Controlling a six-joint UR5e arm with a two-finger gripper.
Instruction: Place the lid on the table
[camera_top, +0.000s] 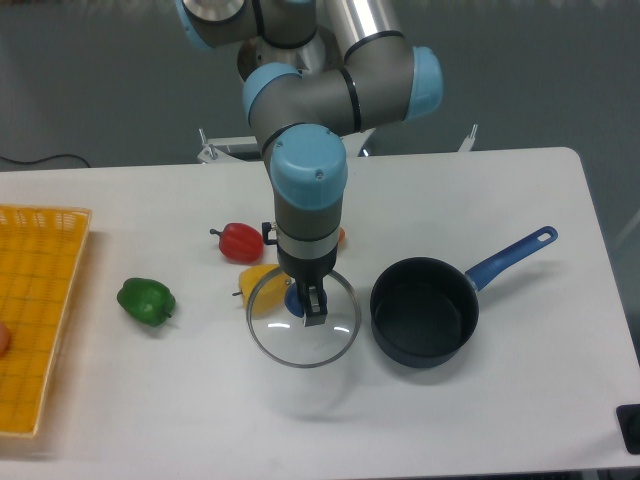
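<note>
A robotics lab — an industrial arm (330, 90) bolted behind a bare white tabletop (150, 400), grey backdrop, toy vegetables as props.

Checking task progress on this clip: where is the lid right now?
The lid hangs from the gripper by its blue knob, centre of the camera view, just left of the open saucepan and overlapping the yellow pepper.

A dark blue saucepan with a long blue handle (425, 310) stood open on the right, its handle angled up and to the right. A red bell pepper (239, 241) lay near the middle, with a yellow bell pepper (259, 282) just below it. A green bell pepper (146, 300) sat further left, near a yellow mesh basket (38, 310) at the left edge
</note>
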